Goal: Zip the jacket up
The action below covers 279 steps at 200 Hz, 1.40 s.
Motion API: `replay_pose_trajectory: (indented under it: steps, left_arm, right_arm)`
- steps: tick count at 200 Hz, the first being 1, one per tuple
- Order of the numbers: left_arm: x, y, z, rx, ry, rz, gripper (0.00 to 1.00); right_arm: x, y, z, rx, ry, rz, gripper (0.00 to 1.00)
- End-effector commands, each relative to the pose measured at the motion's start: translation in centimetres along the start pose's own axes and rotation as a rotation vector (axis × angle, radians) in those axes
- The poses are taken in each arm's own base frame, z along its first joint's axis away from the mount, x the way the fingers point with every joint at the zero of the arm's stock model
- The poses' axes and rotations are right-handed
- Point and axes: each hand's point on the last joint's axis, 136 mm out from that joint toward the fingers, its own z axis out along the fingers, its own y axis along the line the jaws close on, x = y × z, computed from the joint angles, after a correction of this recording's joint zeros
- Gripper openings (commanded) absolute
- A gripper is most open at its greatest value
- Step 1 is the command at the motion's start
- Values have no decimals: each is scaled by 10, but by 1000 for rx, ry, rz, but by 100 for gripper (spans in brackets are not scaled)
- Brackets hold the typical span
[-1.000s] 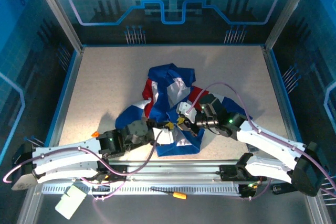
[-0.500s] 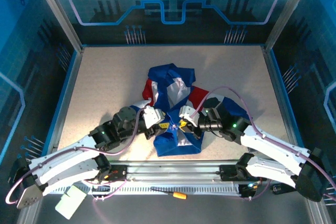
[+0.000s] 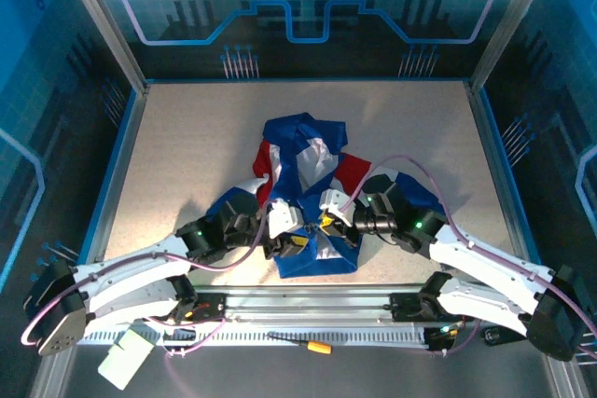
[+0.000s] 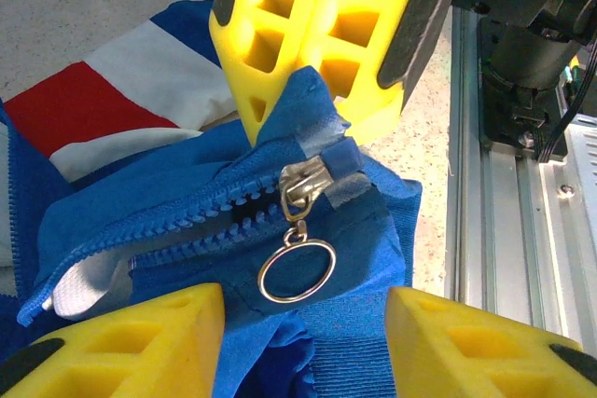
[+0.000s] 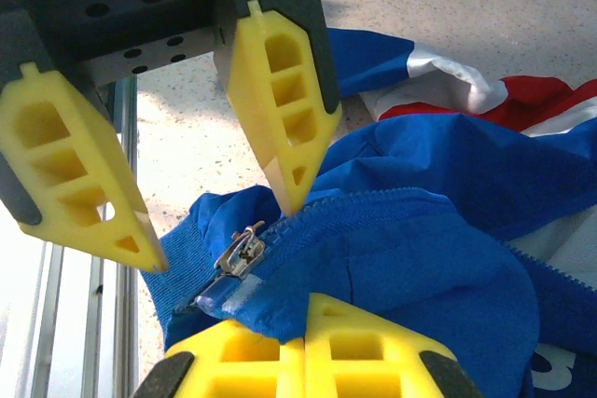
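One jacket [image 3: 303, 151]. Two grippers: one left gripper [image 3: 283, 236], one right gripper [image 3: 326, 215], with four yellow fingers [image 4: 317, 6] between them. One zipper slider [image 4: 303, 182], with one metal ring [image 4: 297, 270]. One orange-handled screwdriver [image 3: 303, 342] at six o'clock; one white card [image 3: 126, 357] at seven o'clock.

Both arms reach in low from the near edge and meet almost tip to tip at the middle — the left gripper [image 4: 306, 294] with fingers spread apart, the right gripper [image 5: 306, 307] pinched closed on the jacket [image 5: 420, 258].
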Motion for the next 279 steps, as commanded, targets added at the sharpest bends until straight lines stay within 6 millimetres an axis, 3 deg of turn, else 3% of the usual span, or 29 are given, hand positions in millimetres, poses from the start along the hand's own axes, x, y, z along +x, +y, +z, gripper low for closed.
replay_pose_trajectory:
  steps: [1, 57, 78, 115, 208, 252, 268, 279]
  left_arm:
    - [-12, 2, 1, -15, -56, 25, 51]
    - [-15, 3, 7, -50, -68, 7, 54]
    - [-12, 1, 10, -59, -54, 13, 51]
    - [-6, 6, 10, -103, -25, 6, 37]
    - [-16, 6, -4, -115, -13, 47, 0]
    - [-19, 2, -6, -95, -10, 44, 0]
    - [-18, -3, -8, -70, -13, 18, 15]
    - [-17, -7, -8, -47, -24, -5, 19]
  right_arm:
    - [-3, 2, -4, -3, -15, -24, 0]
    - [-2, 1, -1, 2, -25, -9, 0]
    - [-4, 0, 0, 1, -31, -6, 0]
    - [-4, 0, -1, 8, -36, -8, 0]
    - [4, 1, -6, 20, -20, -39, 0]
    - [4, 1, -6, 22, -18, -36, 0]
    - [2, 0, -7, 28, -23, -40, 0]
    - [1, 0, -8, 30, -29, -41, 0]
